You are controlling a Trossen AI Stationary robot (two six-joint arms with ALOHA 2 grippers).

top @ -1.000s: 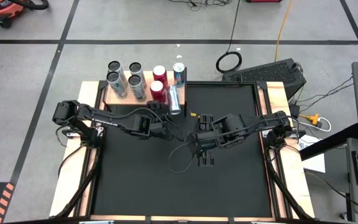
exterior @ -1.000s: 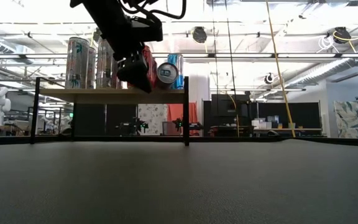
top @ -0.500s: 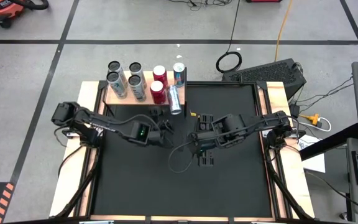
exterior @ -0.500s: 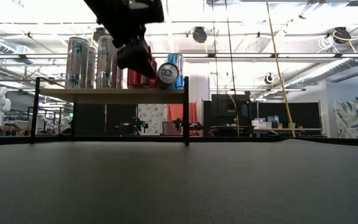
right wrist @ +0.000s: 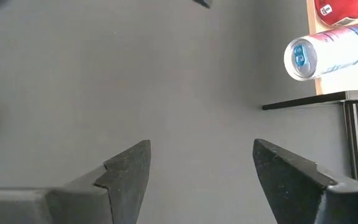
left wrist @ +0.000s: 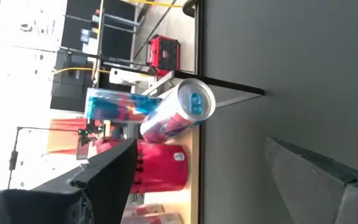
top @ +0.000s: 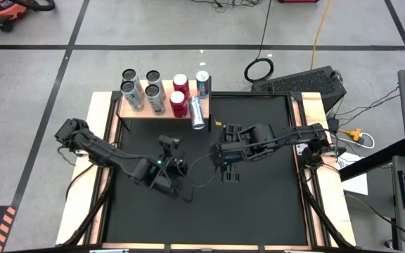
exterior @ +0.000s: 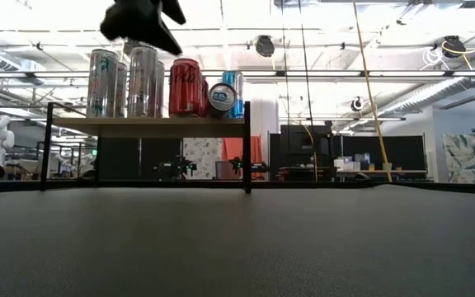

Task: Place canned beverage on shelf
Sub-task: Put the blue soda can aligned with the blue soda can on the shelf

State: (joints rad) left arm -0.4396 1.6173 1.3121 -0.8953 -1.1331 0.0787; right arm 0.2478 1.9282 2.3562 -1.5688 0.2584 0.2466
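The left gripper (top: 169, 144) hangs spread and empty above the black mat (top: 259, 204), well clear of the shelf (top: 133, 112); the right gripper (top: 229, 173) waits over mid-table, fingers likewise apart with nothing between them. On the shelf I count seven cans: four tall silver ones (top: 141, 90), two red ones (top: 179, 93), one upright blue one (top: 202, 81). An eighth slim can (top: 197, 112) lies tipped on its side at the shelf's edge. No label is readable.

One camera looks straight down on the whole table (top: 202, 204). One sits low on the table, looking across at the shelf (exterior: 147, 124). Both wrist cameras look past fingers at the shelf's tipped can (right wrist: 328, 51).
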